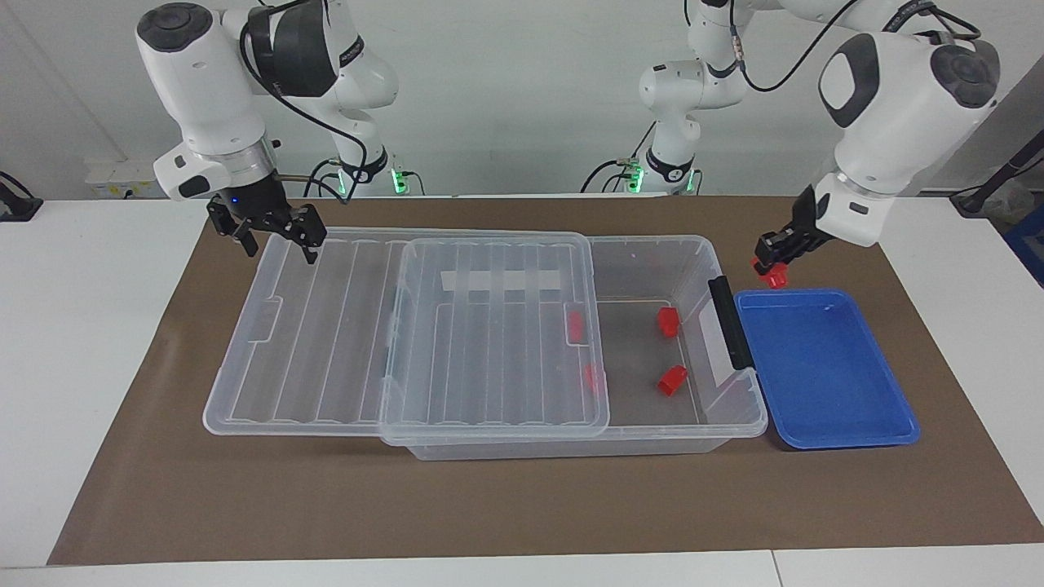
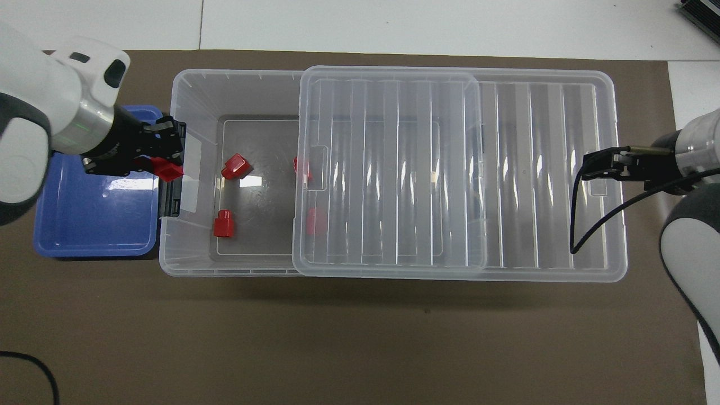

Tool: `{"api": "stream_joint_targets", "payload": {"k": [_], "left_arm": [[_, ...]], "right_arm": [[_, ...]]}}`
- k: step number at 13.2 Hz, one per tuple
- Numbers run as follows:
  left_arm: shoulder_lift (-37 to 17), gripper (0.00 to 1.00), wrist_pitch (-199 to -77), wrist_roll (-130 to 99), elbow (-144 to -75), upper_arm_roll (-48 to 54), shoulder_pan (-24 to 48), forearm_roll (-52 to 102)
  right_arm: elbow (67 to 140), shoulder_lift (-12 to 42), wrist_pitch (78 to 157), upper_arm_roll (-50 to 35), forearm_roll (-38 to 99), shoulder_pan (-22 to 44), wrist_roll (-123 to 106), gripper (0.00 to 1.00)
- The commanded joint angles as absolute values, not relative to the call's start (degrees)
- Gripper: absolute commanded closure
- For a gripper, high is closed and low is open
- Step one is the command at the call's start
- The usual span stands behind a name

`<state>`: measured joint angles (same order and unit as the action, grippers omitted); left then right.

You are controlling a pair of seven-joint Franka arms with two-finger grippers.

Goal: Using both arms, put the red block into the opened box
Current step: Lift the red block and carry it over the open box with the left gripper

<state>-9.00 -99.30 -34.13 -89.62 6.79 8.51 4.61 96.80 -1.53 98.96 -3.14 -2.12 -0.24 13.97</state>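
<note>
One small red plastic block hangs pinched in the left end effector over the blue tray, the right end effector spread above the clear box's ribbed lid.

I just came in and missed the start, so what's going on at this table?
The left gripper is carrying a red block in the air, over the edge of the blue tray next to the box. Four red blocks already lie in the box, whose lid is slid toward the right arm's end, leaving an opening. The right gripper hangs open over that end of the lid, holding nothing.
</note>
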Motion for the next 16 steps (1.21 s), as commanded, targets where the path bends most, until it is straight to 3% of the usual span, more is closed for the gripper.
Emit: {"api": "stream_joint_targets", "payload": {"k": [1,5,11,16], "left_arm": [[-6.94,1.0,-109.48,-35.51,-99.55,5.89,11.67,3.09],[-7.56,1.0,-125.38,-35.51,-110.46,5.98,14.67,-0.26],[-17.39,1.0,-135.07,-39.55,-111.09,5.89,19.33,-5.17],[-17.84,1.0,-137.45,-38.85,-113.46,5.8,18.54,-6.86]], "right_arm": [[92.21,0.18,94.86,-3.25,-1.05,-1.05,14.85,0.0],[93.42,-0.79,92.55,-2.99,-1.05,-1.49,13.98,0.0],[96.59,-2.37,93.34,-3.08,-0.88,-1.58,13.98,0.0],[97.64,-2.55,95.27,-2.99,-0.09,-1.67,13.89,0.0]]}}
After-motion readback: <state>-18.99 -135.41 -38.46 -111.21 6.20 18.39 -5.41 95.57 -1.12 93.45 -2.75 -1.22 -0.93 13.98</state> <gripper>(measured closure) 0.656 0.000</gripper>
